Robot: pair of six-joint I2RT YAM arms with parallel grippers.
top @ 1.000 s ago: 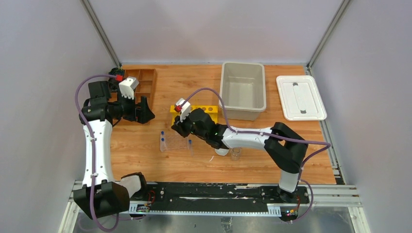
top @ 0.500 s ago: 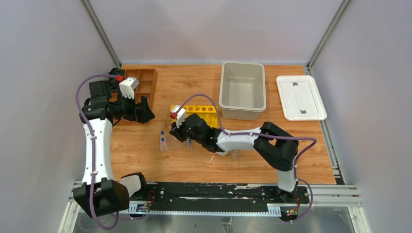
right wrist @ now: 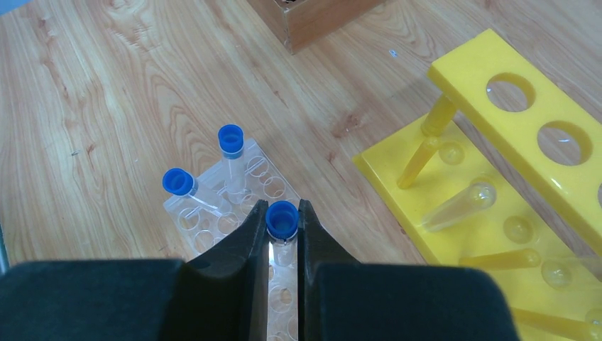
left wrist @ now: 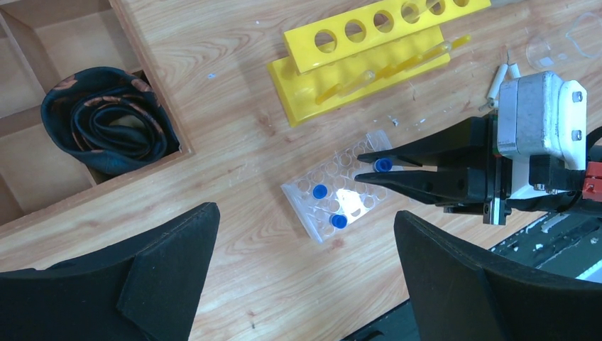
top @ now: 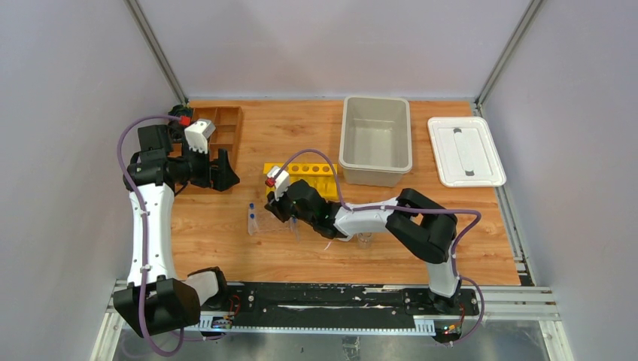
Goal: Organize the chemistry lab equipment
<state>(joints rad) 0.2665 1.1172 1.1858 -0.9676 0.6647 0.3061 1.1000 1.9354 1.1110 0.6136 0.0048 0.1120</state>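
Over clear rack (right wrist: 257, 172), right gripper (right wrist: 282, 206) pinches thin clear blue-capped tube (right wrist: 282, 220); left gripper (top: 228, 169) spread wide.

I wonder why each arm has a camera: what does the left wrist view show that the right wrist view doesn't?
Only the left wrist view: the open left gripper and a dark rolled band inside the wooden tray. Only the right wrist view: the clear bodies of the two racked tubes, seen from the side. Both: the right gripper shut on a blue-capped tube, the clear rack, the yellow rack.
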